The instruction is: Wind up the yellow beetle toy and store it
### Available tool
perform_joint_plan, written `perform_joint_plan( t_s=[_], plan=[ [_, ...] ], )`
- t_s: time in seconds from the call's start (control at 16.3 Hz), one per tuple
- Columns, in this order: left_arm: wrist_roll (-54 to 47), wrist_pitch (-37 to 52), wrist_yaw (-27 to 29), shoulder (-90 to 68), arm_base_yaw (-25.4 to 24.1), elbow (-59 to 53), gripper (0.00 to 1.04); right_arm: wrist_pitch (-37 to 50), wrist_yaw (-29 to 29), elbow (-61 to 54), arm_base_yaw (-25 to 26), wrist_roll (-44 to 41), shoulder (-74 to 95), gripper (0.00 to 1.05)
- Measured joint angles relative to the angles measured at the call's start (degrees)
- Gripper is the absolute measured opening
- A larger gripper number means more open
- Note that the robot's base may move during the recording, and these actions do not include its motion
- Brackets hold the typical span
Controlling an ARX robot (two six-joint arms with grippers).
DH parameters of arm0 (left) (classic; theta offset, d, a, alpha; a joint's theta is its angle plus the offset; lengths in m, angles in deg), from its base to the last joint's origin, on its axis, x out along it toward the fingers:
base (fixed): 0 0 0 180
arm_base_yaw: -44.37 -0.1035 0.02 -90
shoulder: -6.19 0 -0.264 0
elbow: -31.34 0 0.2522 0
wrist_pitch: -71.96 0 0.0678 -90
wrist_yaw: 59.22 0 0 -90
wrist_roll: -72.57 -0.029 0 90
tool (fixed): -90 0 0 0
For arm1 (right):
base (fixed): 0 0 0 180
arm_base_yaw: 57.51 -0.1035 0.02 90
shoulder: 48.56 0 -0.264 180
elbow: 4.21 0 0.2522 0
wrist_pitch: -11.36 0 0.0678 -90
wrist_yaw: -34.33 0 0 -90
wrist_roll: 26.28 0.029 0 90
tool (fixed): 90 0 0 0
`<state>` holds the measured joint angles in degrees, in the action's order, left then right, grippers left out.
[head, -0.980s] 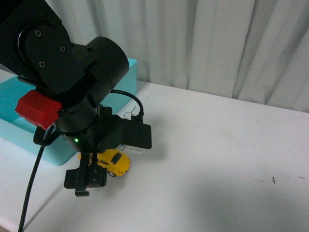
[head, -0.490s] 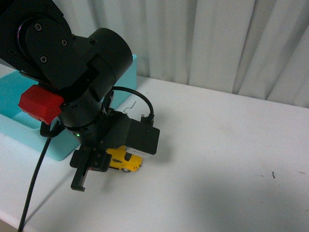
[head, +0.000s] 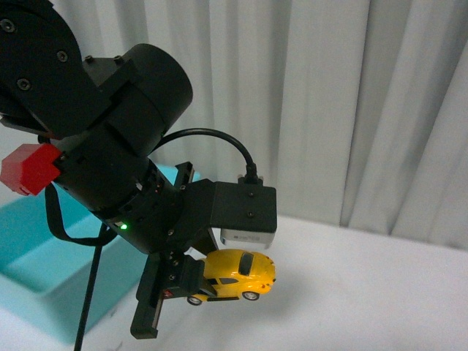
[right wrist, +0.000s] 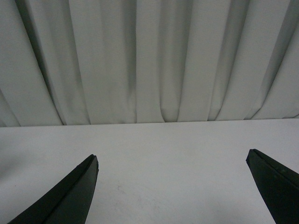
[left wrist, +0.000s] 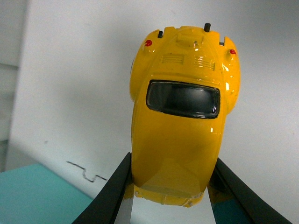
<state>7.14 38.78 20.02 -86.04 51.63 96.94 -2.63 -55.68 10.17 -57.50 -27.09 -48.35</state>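
Note:
My left gripper [head: 191, 287] is shut on the yellow beetle toy [head: 238, 274] and holds it in the air above the white table [head: 380, 292], level, its side to the front camera. In the left wrist view the toy [left wrist: 184, 116] fills the middle, roof and dark window towards the camera, both black fingers [left wrist: 114, 196] pressed against its flanks. My right gripper [right wrist: 173, 186] is open and empty over the bare white table [right wrist: 173, 154], facing the curtain. The right arm does not show in the front view.
A turquoise box [head: 44, 256] stands on the table at the left, behind my left arm; a corner of it shows in the left wrist view [left wrist: 32, 196]. A white curtain [head: 351, 102] hangs behind the table. A thin dark squiggle [left wrist: 86, 173] lies on the table.
My left gripper has lifted the yellow toy off the table and raised it, moving right and up. The front view has tilted up, showing more curtain.

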Motion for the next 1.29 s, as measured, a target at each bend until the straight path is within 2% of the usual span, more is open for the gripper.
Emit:
perform_joint_plan(
  t_s=[0.12, 0.24, 0.31, 0.43, 0.61, 0.86, 1.29],
  plan=[
    [7.1, 1.36, -5.81, 4.94, -4.26, 3.04, 0.39, 0.0, -0.02, 0.0, 0.0, 0.0, 0.0, 0.98],
    [14.43, 5.42, -9.09, 7.34, -10.27, 6.84, 0.39, 0.02, -0.02, 0.0, 0.0, 0.0, 0.0, 0.98],
    [18.69, 8.63, -8.85, 7.63, -13.79, 8.48, 0.39, 0.0, -0.02, 0.0, 0.0, 0.0, 0.0, 0.98],
    [26.51, 13.42, -4.5, 6.8, -20.94, 9.79, 0.39, 0.0, 0.0, 0.0, 0.0, 0.0, 0.0, 0.98],
    [32.79, 15.85, 5.75, 1.64, -27.06, 9.62, 0.39, 0.0, 0.0, 0.0, 0.0, 0.0, 0.0, 0.98],
    [35.56, 19.23, 15.19, -3.63, -27.8, 8.66, 0.39, 0.0, 0.0, 0.0, 0.0, 0.0, 0.0, 0.98],
    [41.18, 23.04, 18.8, -15.5, -28.44, 7.5, 0.38, 0.0, -0.02, 0.0, 0.0, 0.0, 0.0, 0.98]
  ],
)
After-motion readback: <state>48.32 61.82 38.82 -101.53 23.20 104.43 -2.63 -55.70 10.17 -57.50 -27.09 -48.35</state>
